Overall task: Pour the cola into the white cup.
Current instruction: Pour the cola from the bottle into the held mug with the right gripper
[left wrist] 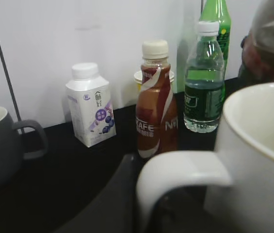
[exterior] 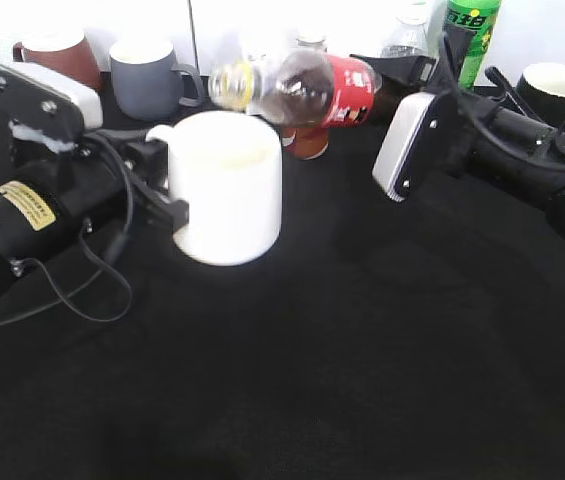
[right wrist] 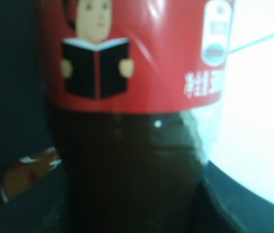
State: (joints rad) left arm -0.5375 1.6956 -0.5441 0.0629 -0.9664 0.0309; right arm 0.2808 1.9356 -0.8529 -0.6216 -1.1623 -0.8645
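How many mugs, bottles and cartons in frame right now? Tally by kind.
Mugs: 4 (white cup, grey mug, brown mug, black mug)
Bottles: 4 (cola, Nescafe bottle, water bottle, green soda bottle)
Cartons: 1 (white carton)
Total: 9

cola (exterior: 312,88): red label, dark liquid, tipped sideways above cup | white cup (exterior: 227,188): glossy, upright

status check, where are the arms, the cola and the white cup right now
Left gripper at the white cup handle. Right gripper holds the cola tipped sideways, neck above the cup rim. Cup and cola between them.
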